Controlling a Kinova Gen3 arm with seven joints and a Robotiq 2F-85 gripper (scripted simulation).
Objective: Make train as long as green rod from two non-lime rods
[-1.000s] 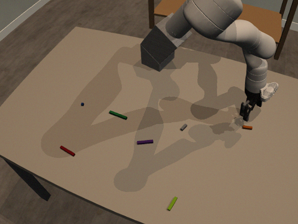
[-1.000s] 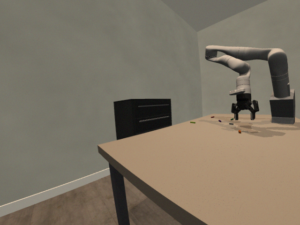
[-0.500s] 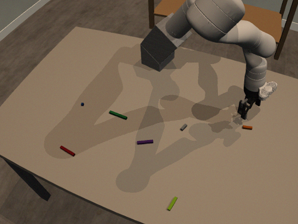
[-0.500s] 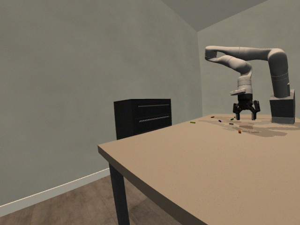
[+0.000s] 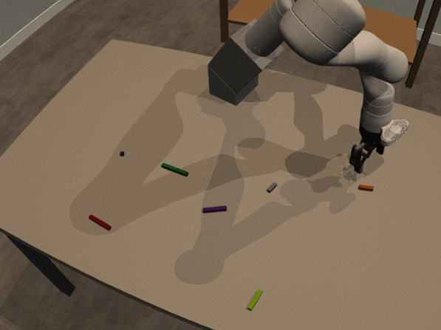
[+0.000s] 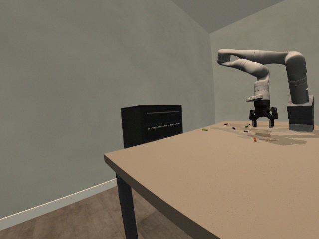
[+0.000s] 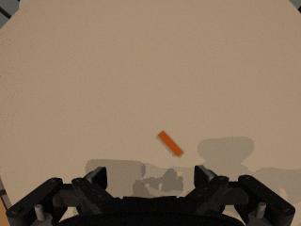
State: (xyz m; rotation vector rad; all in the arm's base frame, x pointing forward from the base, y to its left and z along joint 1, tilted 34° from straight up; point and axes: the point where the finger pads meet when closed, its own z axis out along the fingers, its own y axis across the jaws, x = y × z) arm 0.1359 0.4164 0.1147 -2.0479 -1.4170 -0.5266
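My gripper (image 6: 262, 124) (image 7: 150, 177) is open and empty, above the table near the orange rod. The orange rod (image 5: 366, 188) (image 6: 254, 140) (image 7: 170, 143) lies flat, ahead of the fingers and slanted in the wrist view. The green rod (image 5: 174, 169) (image 6: 246, 126) lies left of centre in the top view. The red rod (image 5: 100, 221) (image 6: 226, 124) lies at the left, the purple rod (image 5: 215, 209) (image 6: 234, 128) near the middle. The grey rod (image 5: 272, 187) (image 6: 245, 131) lies between the purple and orange rods. The blue rod (image 5: 121, 153) lies beyond the red one. All lie apart.
The lime rod (image 5: 255, 299) (image 6: 205, 130) lies near the table's front edge in the top view. The arm's base block (image 5: 233, 74) (image 6: 300, 117) stands at the back of the table (image 5: 333, 271). A wooden chair (image 5: 389, 28) stands behind the table, and a black cabinet (image 6: 154, 123) beyond its side.
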